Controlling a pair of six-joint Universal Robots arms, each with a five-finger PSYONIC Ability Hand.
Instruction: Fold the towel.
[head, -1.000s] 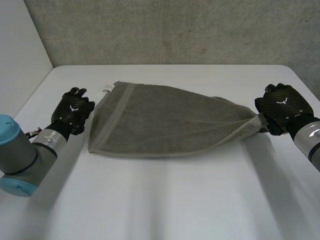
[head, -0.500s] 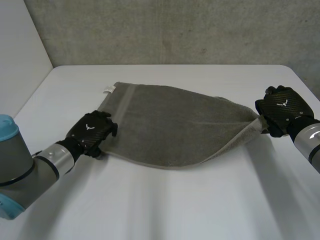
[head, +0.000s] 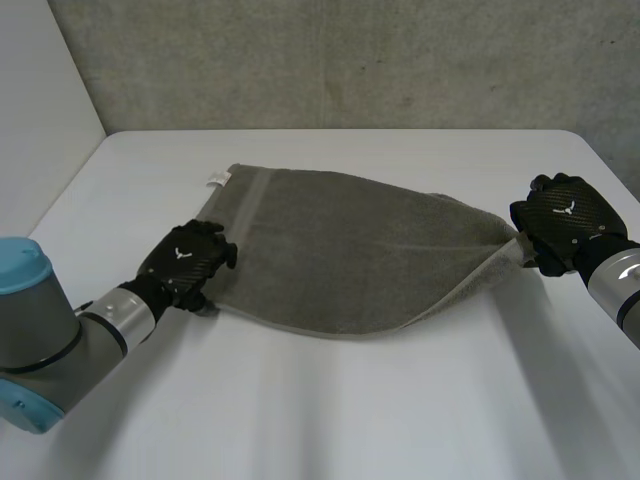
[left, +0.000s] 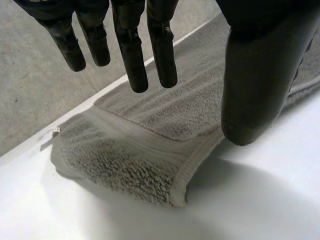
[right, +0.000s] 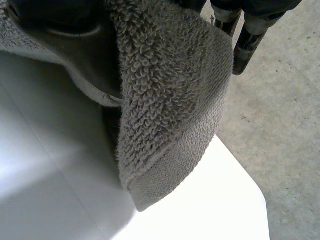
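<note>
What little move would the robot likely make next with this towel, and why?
Probably the left hand closes on the towel corner beneath it. Its fingers hang open over that near corner, while the right hand pinches the opposite end.

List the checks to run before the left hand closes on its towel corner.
1. Right hand holds the towel at its gathered right end: ok.
2. Left hand over the towel's near left corner: ok.
3. Left hand closed on cloth: not ok; its fingers are straight and apart from the thumb.
4. Thumb low enough to get under the corner's edge: cannot tell.
5. Towel within the table edges: ok.
</note>
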